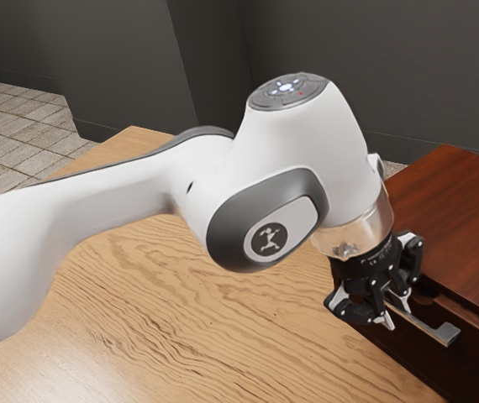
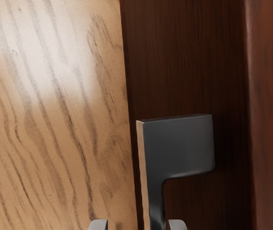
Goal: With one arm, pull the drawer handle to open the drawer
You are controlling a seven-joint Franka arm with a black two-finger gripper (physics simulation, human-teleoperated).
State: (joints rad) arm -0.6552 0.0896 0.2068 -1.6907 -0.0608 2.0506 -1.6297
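The gripper (image 1: 367,309) straddles the handle (image 1: 431,327), fingers spread and not yet pinching. The drawer (image 1: 473,371) stands at the table's (image 1: 181,336) edge, on the exterior view's right. This looks like the grasp step: the fingers need to close, then pull straight outward.

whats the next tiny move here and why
Probably close the gripper on the handle before any pull. In the wrist view the fingertips stand on either side of the handle's bar, so it looks lined up. But one fingertip stands clear of the bar, so there seems to be no grip yet, and pulling now could let the handle slip out.
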